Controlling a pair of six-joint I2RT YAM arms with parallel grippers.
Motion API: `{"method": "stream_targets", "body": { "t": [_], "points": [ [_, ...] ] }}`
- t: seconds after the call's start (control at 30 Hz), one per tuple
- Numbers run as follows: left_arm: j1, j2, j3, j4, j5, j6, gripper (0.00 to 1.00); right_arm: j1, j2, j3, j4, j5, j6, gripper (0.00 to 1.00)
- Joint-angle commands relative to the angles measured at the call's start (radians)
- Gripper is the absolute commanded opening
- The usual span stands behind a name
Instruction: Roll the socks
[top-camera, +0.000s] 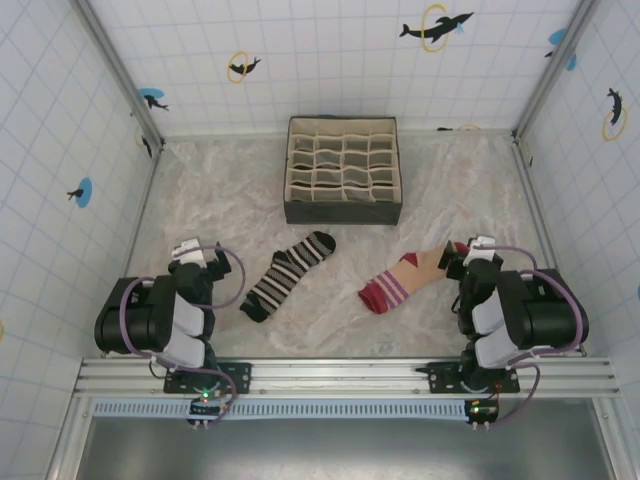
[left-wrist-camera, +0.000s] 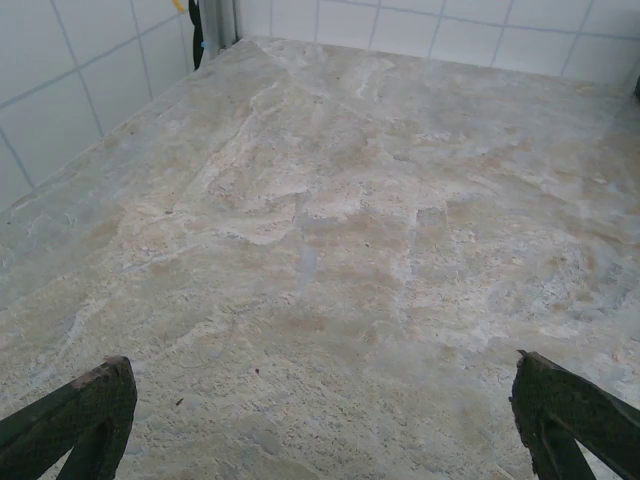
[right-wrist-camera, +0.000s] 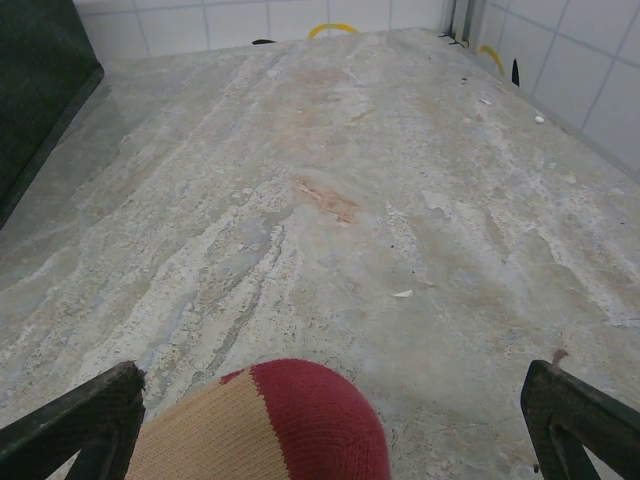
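Note:
The black-white-grey striped sock (top-camera: 290, 274) lies flat and slanted on the table, right of my left gripper (top-camera: 188, 250). That left gripper (left-wrist-camera: 320, 430) is open over bare table, its dark fingertips (left-wrist-camera: 85, 415) wide apart with nothing between them. The tan sock (top-camera: 408, 276) lies slanted too, its purple-white striped dark red end toward the front. Its other end reaches my right gripper (top-camera: 468, 250). In the right wrist view the tan sock's dark red tip (right-wrist-camera: 305, 420) lies between the open right gripper's (right-wrist-camera: 330, 400) fingers (right-wrist-camera: 80, 425), apart from both.
A beige gridded organiser box (top-camera: 342, 170) with dark sides stands at the back centre; its dark wall (right-wrist-camera: 40, 90) shows at the left of the right wrist view. Tiled walls close the table on three sides. A marbled sheet (top-camera: 230, 190) covers the table.

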Motion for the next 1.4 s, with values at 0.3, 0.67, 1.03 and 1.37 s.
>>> {"method": "stream_targets", "body": {
  "t": [0.3,0.67,1.03,1.37],
  "points": [
    [-0.005,0.002,-0.012,0.004,-0.004,0.022,0.98,-0.005,-0.009,-0.019,-0.004,0.0,0.0,0.99],
    [-0.005,0.001,-0.012,0.004,-0.004,0.021,0.98,-0.004,-0.008,-0.019,-0.004,0.0,-0.001,0.99],
    [-0.03,-0.153,0.195,-0.459,-0.115,-0.012,0.97,0.12,-0.194,0.136,-0.415,0.105,-0.086,0.99],
    [-0.042,-0.26,0.697,-1.411,0.18,-0.449,0.87,0.396,-0.304,0.423,-1.109,0.243,0.061,0.99]
  ]
}}
